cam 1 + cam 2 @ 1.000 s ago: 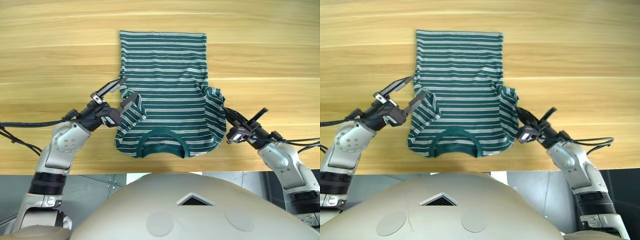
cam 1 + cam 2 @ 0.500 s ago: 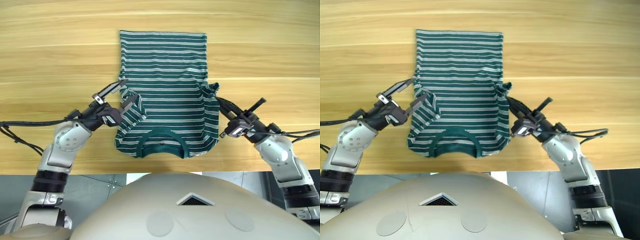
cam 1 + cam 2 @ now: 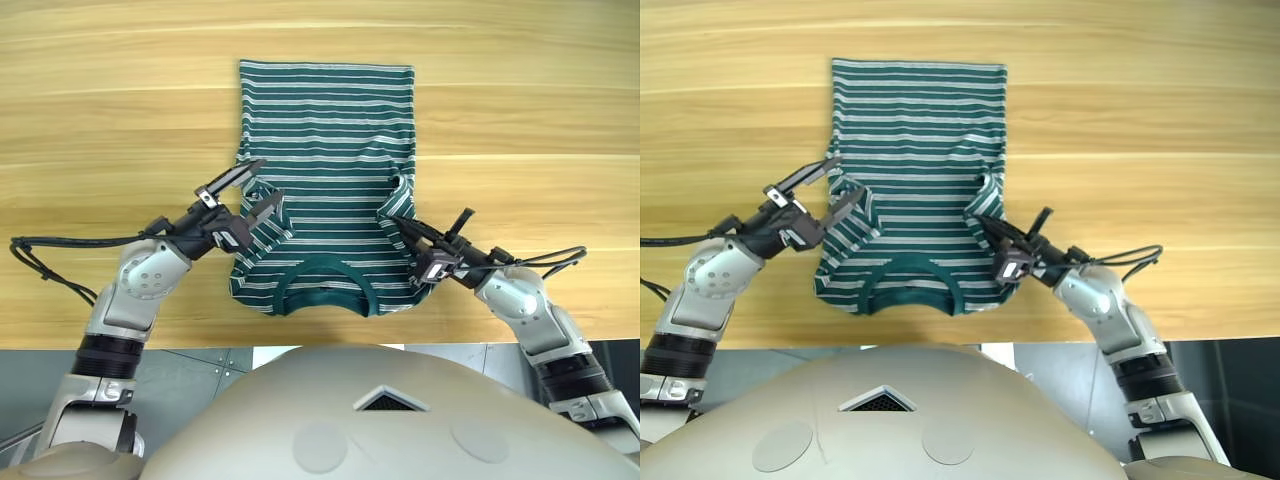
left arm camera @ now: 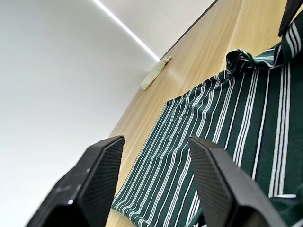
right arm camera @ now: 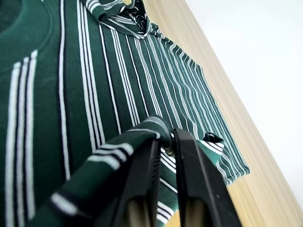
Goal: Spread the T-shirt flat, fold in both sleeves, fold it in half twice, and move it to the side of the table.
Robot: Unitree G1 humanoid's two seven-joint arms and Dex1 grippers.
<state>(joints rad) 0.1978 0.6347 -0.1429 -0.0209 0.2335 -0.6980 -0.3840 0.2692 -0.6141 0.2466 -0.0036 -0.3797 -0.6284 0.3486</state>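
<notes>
T-shirt [image 3: 325, 150] flat on table [image 3: 540, 120], collar [image 3: 325, 287] nearest the robot, hem at the far side. Left gripper [image 3: 270, 180] above the shirt's left edge. Right gripper [image 3: 392, 220] over the shirt's right side, right sleeve [image 3: 398, 190] drawn inward across the body.

Nothing legible here.
I can make out no letters, numbers, labels or signs. The T-shirt [image 3: 325, 170] carries plain stripes, and the tabletop [image 3: 110, 110] bears bare wood grain.
</notes>
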